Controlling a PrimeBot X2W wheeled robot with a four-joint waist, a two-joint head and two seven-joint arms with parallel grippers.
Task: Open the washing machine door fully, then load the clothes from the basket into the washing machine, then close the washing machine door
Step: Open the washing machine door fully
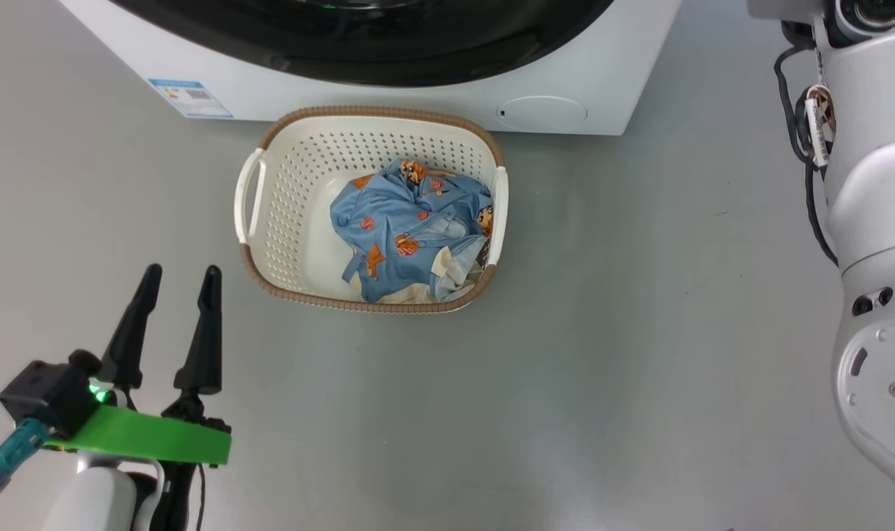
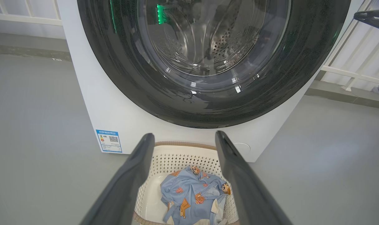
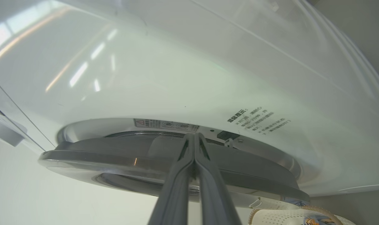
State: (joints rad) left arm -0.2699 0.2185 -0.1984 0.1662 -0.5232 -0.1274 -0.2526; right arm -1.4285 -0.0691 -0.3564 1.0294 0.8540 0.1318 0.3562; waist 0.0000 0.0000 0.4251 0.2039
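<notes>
While basket (image 1: 285, 206) lies lengthwise along washing machine (image 1: 388, 99), left end effector (image 1: 182, 271) spread, right end effector (image 3: 194, 137) closed

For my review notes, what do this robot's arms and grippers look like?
The left gripper has two long, tapered black jaws on a bright green bracket, with a teal plug. On the right gripper the jaws look dark grey. The right arm is glossy white and rounded, with black cables alongside.
</notes>
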